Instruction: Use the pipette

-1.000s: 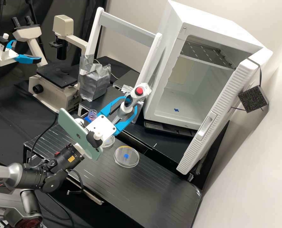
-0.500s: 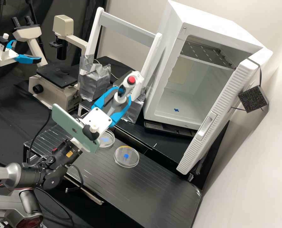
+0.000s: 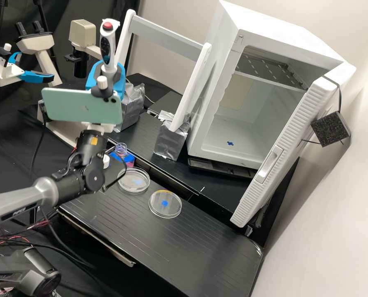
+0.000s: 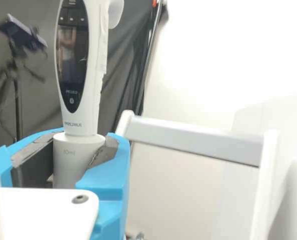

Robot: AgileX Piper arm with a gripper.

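Observation:
In the high view my gripper (image 3: 106, 78) is raised at the upper left, in front of the microscope, and shut on the pipette (image 3: 108, 47). The pipette stands upright, its red button on top; its lower part is hidden behind the gripper and the green phone. In the wrist view the gripper (image 4: 77, 152) has both blue fingers against the lower part of the white pipette (image 4: 93, 65), below its dark display. On the bench stand an uncapped bottle with pink liquid (image 3: 121, 149) and two clear petri dishes, one (image 3: 133, 180) beside the bottle, the other (image 3: 165, 204) nearer the front.
A white frame (image 3: 167, 35) with foil-wrapped feet stands behind the bottle. The white incubator (image 3: 227, 99) is at the right, its door (image 3: 287, 148) swung out. The microscope (image 3: 58, 130) is partly hidden behind the phone. A second blue-fingered gripper is at the far left.
The gripper has moved left and up with the pipette, away from the white frame's right leg. The pipette went from leaning to upright, and the bottle and the rear dish have come fully into sight.

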